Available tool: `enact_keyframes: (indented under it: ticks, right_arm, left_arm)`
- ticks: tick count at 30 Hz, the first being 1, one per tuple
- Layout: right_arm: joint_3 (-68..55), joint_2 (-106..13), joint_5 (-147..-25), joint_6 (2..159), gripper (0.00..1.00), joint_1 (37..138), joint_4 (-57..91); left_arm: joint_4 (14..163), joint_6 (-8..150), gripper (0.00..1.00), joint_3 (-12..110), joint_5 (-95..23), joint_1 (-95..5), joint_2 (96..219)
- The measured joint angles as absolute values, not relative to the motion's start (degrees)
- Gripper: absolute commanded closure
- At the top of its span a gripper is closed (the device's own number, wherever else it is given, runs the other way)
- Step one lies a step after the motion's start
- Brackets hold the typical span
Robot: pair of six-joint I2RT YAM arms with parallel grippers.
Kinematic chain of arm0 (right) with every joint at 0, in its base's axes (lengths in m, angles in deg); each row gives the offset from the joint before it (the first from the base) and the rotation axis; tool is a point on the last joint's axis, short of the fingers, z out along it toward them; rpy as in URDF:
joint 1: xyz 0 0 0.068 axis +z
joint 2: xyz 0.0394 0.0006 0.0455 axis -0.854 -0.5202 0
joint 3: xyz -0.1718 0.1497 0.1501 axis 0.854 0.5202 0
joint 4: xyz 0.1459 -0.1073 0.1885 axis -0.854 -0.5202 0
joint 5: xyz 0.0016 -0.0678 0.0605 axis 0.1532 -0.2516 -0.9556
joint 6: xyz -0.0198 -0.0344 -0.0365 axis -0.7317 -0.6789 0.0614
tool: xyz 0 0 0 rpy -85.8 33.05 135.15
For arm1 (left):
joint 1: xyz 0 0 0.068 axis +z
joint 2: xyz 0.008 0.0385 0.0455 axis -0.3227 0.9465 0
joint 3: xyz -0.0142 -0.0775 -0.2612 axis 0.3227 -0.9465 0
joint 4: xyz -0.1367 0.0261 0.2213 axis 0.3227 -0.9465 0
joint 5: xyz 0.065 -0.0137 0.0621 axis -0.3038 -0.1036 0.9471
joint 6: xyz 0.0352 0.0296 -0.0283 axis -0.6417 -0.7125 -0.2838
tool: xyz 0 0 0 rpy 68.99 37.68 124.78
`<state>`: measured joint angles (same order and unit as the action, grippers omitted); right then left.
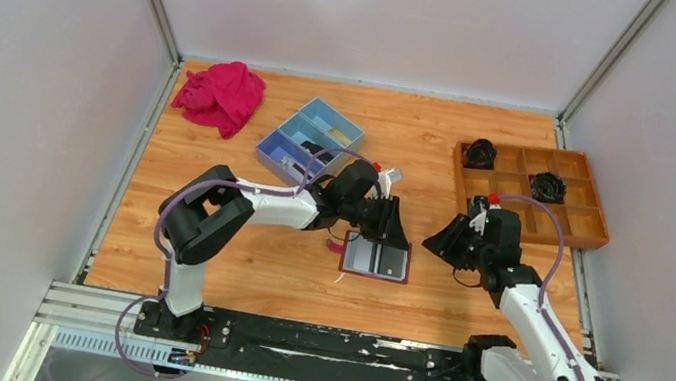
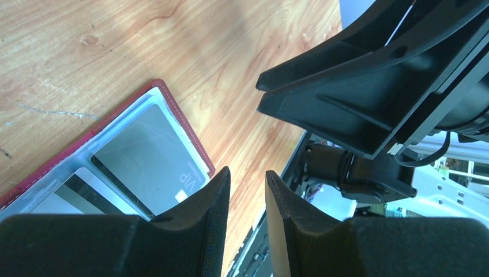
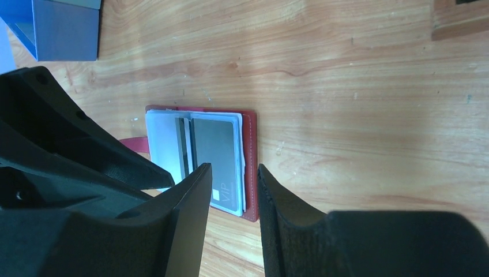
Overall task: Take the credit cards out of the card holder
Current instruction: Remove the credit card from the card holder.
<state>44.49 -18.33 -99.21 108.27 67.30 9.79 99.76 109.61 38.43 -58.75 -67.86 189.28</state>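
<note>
The card holder (image 1: 376, 259) lies spread open and flat on the desk (image 1: 241, 272) between the two arms. Its see-through pockets (image 3: 164, 144) face up, so the credit cards (image 3: 214, 151) can be reached from above by either arm. None looks drawn out yet. A grey card (image 2: 151, 151) marked VIP fills the pocket beside the stitched red border, and a second card (image 2: 78, 187) with a dark stripe sits in the pocket next to it. The short strap (image 3: 131, 143) pokes out flat on the side away from the VIP card, clear of the pockets. The left hand (image 2: 247, 184) hangs low over the corner of the holder nearest the VIP card. Its fingers are only a little apart with nothing between them, and the hand does not touch the holder. The right hand (image 3: 233, 179) faces it from the other side, close to the holder's red edge, also narrowly parted and empty. Such slim gaps likely suit nipping a thin card by its edge. With the hands set opposite each other, one could probably pin the light holder down while the other slides a card free, otherwise the whole folder may simply drag along.
</note>
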Motion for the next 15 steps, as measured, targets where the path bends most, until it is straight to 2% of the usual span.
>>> enact_keyframes:
  ticks: [5, 9, 15]
  right_arm:
    - [44.49, -19.12, -101.52, 107.97, 0.62, 67.03, 9.48]
    - [44.47, -22.81, -106.49, 108.12, 0.62, 68.04, 12.39]
    - [43.14, -32.36, -110.36, 109.04, 0.64, 76.59, 18.25]
  left_arm:
    - [100.00, 110.31, 0.68, 37.36, -58.03, -67.49, 188.10]
    - [100.22, 111.56, 0.68, 32.07, -57.09, -65.24, 184.73]
    - [99.87, 112.19, 0.68, 24.45, -55.74, -59.16, 180.97]
